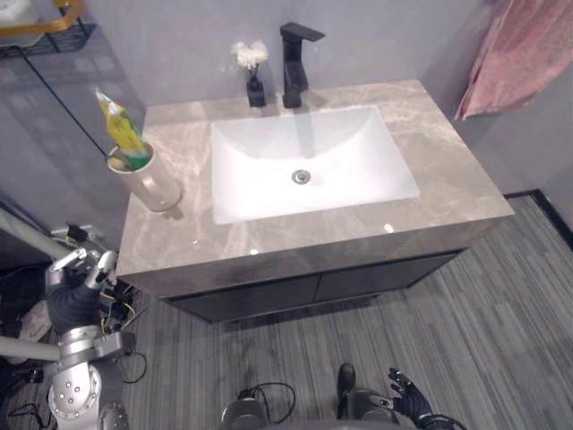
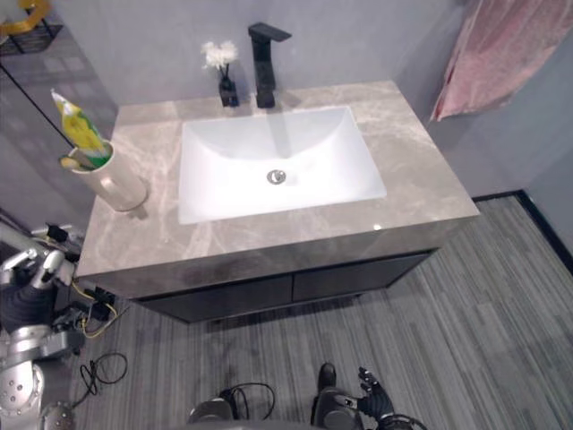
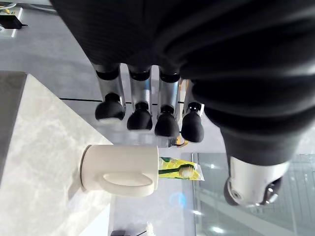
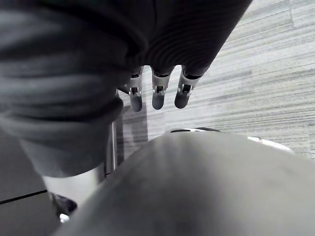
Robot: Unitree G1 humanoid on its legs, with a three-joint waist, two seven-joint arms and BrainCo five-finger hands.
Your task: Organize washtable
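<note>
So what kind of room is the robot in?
Probably a bathroom: a white sink with a black tap in a stone counter, a cup holding a toothbrush, and a pink towel hanging nearby.

Cup — cream, cylindrical, with one side handle — stands upright on the grey marbled table, to the left of the sink and clear of the basin's rim. Contents: a yellow-green toothpaste tube, leaning away from the sink and projecting well above the cup's rim, and a toothbrush — white bristle head up, resting against the tube.
</note>
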